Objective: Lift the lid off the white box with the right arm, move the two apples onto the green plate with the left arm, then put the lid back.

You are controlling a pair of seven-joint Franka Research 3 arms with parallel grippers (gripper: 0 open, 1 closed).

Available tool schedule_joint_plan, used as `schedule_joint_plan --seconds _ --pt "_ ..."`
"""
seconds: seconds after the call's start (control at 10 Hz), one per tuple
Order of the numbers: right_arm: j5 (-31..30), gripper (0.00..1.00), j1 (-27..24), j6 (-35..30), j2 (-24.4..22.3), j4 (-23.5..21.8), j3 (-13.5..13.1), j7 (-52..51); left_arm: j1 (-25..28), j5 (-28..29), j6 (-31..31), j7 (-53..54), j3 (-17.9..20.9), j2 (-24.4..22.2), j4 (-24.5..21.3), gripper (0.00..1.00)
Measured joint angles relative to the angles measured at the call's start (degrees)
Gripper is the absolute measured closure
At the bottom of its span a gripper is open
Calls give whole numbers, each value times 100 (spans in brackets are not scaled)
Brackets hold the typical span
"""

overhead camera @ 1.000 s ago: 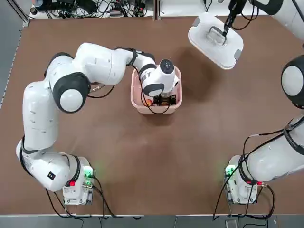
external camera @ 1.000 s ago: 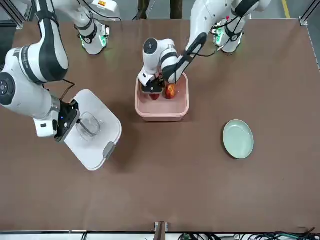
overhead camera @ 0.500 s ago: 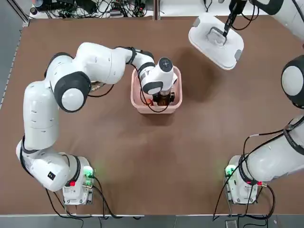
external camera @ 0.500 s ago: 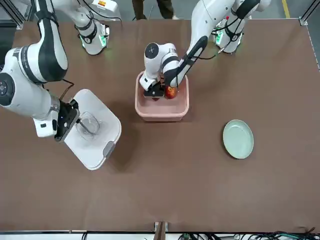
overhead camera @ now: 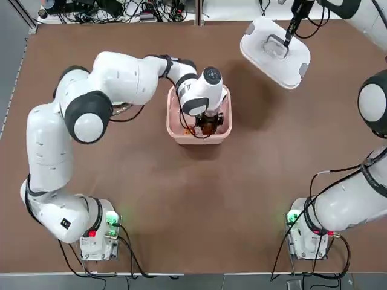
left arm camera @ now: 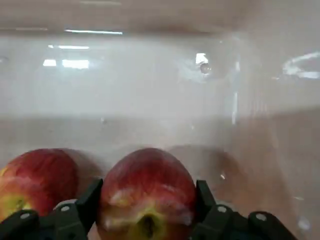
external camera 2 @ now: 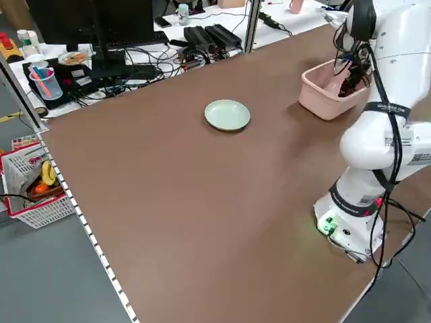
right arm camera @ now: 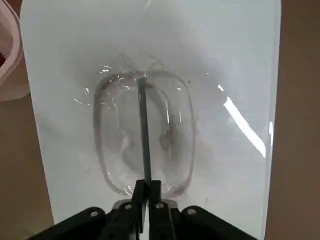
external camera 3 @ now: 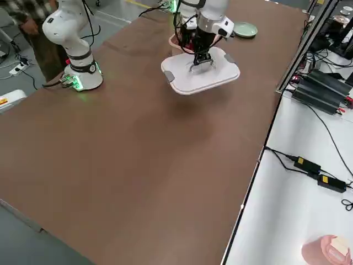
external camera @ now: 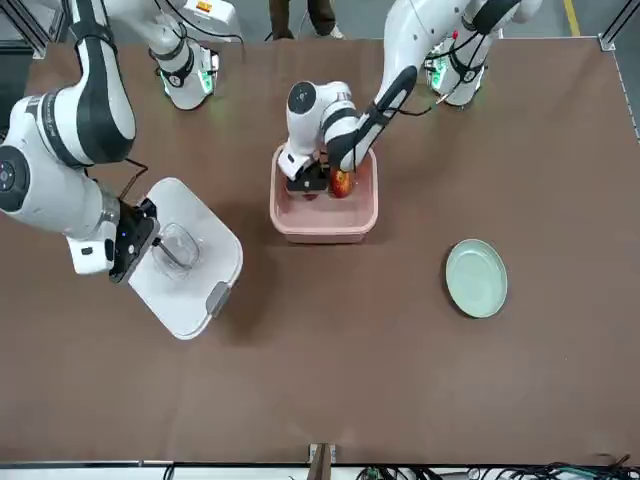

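The white box stands mid-table with its top off. My left gripper reaches down into it and is shut on one red apple, which sits between both fingers. Beside it in the box lies the second apple, also showing in the front view. My right gripper is shut on the loop handle of the lid, which it holds off to the box's right, nearer the far edge of the table. The green plate lies bare on the left side of the table.
Cables and power bricks lie past the table's far edge. A person's legs show behind the arms' bases. A white basket with a red rim stands on the floor off the left side.
The left gripper's fingers have closed around the apple inside the box. The left wrist has shifted slightly. The right arm and the lid have not moved.
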Motion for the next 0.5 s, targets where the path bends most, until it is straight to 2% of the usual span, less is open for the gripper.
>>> schedule_joint_plan --seconds 0.3,0.5 --pt "0 94 -1 -2 0 0 1 -5 128 -462 -739 180 -37 -786 121 20" --pt "2 94 -2 -2 0 0 3 -30 589 -820 -1377 895 -31 -1200 246 20"
